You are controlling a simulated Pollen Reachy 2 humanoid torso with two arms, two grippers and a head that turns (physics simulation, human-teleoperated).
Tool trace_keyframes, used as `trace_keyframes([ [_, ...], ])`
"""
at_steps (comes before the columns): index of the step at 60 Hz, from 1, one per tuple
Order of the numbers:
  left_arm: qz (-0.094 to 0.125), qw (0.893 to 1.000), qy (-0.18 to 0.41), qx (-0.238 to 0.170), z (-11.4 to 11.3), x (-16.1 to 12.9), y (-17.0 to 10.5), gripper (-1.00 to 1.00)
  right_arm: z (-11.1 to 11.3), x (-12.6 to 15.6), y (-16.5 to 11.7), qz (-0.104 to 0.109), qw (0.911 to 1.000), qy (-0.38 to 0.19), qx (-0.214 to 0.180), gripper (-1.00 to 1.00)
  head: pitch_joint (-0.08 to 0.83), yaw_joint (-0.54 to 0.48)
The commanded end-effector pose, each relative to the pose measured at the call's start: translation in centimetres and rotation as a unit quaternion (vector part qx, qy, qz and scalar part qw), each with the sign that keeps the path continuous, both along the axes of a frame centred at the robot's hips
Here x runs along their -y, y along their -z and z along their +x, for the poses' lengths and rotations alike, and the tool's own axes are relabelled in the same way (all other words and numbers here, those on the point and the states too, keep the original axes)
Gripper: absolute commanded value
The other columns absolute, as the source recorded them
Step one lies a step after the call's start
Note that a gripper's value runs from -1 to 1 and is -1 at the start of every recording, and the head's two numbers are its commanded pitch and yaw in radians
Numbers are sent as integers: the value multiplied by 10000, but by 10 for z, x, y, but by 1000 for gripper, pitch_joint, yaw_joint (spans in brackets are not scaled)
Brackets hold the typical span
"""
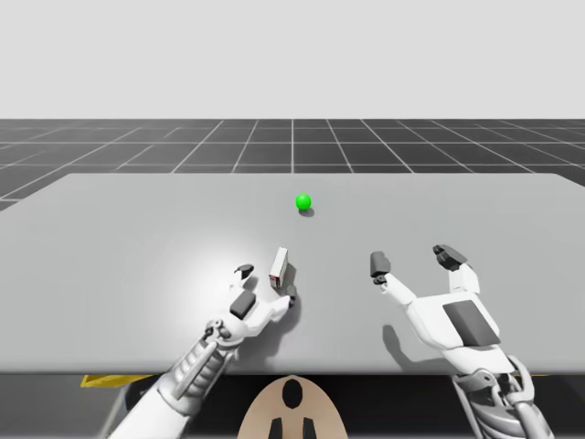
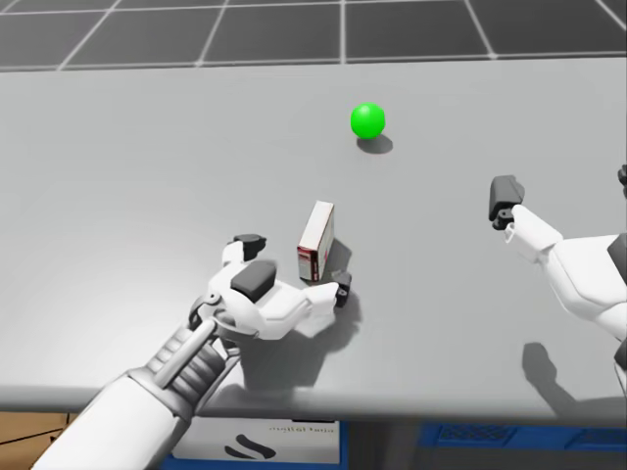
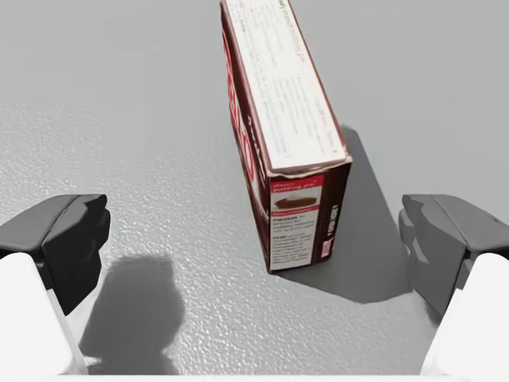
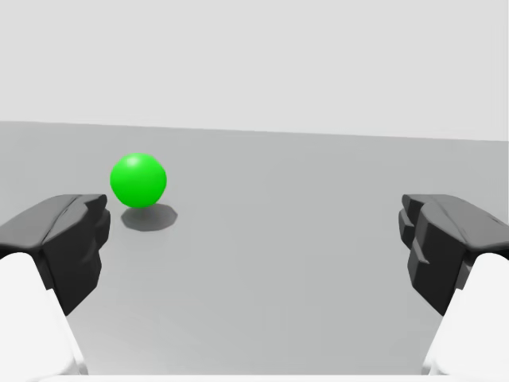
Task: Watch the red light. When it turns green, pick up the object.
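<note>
Head view: slim rectangular box (image 2: pixel 315 240)

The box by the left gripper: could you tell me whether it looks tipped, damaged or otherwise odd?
Nothing stands out. The red-and-white box stands upright and intact on the table, between my left gripper's open jaws, untouched.

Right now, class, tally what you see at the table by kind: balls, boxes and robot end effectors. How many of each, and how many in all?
Green ball: 1
Box: 1
End effectors: 2, the left end effector and the right end effector
Total: 4
</note>
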State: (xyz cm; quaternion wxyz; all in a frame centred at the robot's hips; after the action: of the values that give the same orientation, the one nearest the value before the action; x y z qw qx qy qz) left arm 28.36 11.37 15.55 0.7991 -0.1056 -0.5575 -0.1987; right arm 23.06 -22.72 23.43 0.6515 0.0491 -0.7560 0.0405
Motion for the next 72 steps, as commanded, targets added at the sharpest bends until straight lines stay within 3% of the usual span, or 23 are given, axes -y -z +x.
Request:
trace_keyframes([
  [1, -795, 9968, -4, -121, 11, 59, -5, -1000, -1, -2, 1, 76, 10000, -11, -3, -1000, 655, 65],
  [12, -936, 9955, -41, -176, 21, 69, -6, -1000, -1, -2, 1, 68, 10000, -28, 10, -1000, 652, 67],
  [14, -944, 9954, -54, -172, 20, 69, -6, -726, -1, -2, 1, 69, 10000, -29, 9, -1000, 652, 66],
  [15, -947, 9953, -63, -171, 20, 69, -6, -492, -1, -3, 1, 69, 10000, -29, 10, -1000, 652, 66],
  [16, -963, 9952, -55, -188, 19, 68, -6, 219, -1, -3, 1, 70, 10000, -29, 12, -1000, 653, 66],
  [17, -970, 9951, -49, -197, 18, 68, -6, 722, -1, -3, 1, 71, 10000, -29, 12, -1000, 653, 66],
  [21, -1013, 9946, -28, -213, 15, 67, -7, 899, -1, -3, 1, 70, 10000, -29, 11, -1000, 653, 67],
  [40, -1043, 9941, 157, -246, 3, 70, -9, 936, -2, -3, 0, 68, 10000, -21, 20, -1000, 618, 72],
  [60, -1018, 9945, 169, -193, 2, 69, -11, 943, -2, -2, 0, 117, 9999, -19, 10, -1000, 341, 80],
  [72, -1033, 9946, 72, -41, 5, 61, -28, 942, -2, 0, -2, 252, 9997, -48, 28, -1000, 286, 67],
])
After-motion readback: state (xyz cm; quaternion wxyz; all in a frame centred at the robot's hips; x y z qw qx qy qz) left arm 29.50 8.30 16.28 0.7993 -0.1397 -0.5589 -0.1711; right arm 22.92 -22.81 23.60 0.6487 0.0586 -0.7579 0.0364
